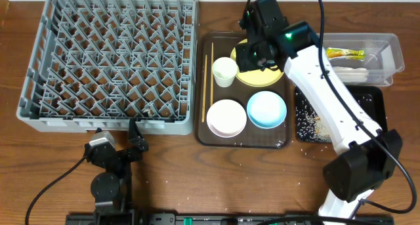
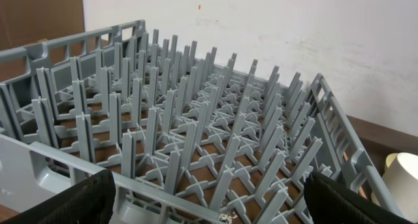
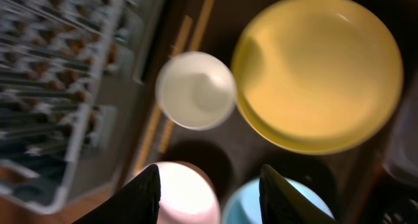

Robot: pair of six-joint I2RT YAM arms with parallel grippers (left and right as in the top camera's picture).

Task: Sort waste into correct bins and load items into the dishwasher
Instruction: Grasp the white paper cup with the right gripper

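Observation:
The grey dish rack [image 1: 111,61] fills the left of the table and holds nothing. On the brown serving tray [image 1: 244,138] lie the chopsticks [image 1: 207,81], white cup [image 1: 224,71], yellow plate [image 1: 266,74], white bowl [image 1: 226,117] and light blue bowl [image 1: 267,109]. My right gripper [image 3: 209,198] is open and empty above the tray, over the plate [image 3: 320,70]. My left gripper [image 2: 209,208] is open and empty at the rack's near wall [image 2: 196,132]. The wrapper [image 1: 344,53] and napkin [image 1: 351,73] lie in the clear tub [image 1: 394,48].
Rice grains [image 1: 312,123] are scattered in the black tray [image 1: 374,97] right of the serving tray. My right arm [image 1: 328,100] reaches across the tub and black tray. The left arm's base [image 1: 108,185] sits at the front edge.

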